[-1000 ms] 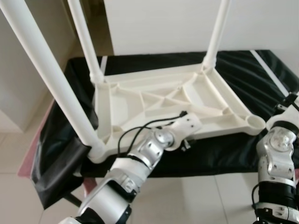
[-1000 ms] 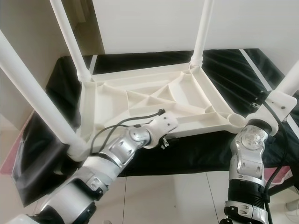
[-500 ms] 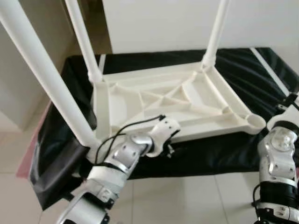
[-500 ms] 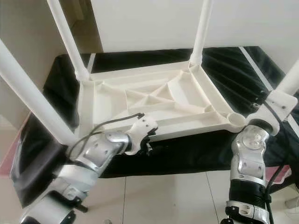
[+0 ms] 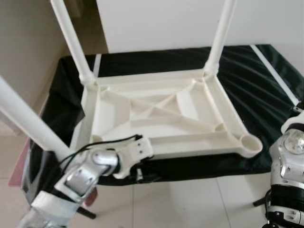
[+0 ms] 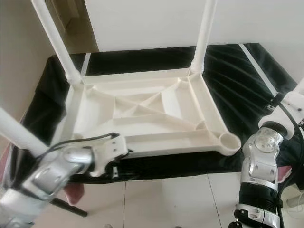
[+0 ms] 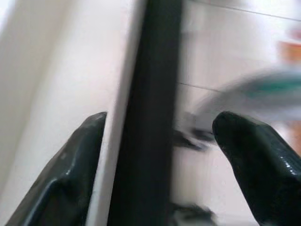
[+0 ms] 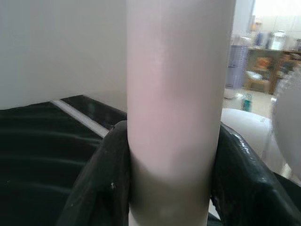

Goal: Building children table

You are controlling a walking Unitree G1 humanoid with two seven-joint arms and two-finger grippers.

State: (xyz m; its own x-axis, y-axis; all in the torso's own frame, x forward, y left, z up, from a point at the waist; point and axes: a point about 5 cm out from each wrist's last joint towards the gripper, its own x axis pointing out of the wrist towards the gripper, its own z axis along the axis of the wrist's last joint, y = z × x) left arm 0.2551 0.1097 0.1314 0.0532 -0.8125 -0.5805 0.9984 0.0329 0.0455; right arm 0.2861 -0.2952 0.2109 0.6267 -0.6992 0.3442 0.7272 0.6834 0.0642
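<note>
Table top (image 5: 161,114) upside-down on black cloth (image 5: 256,90).

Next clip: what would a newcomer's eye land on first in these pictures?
The upside-down white children's table lying on the black cloth, three legs standing up from its corners. Its near right corner shows an empty round socket. Beside it, the right pincer is shut on the fourth white leg, while the left pincer hangs open at the cloth's near edge.
</note>
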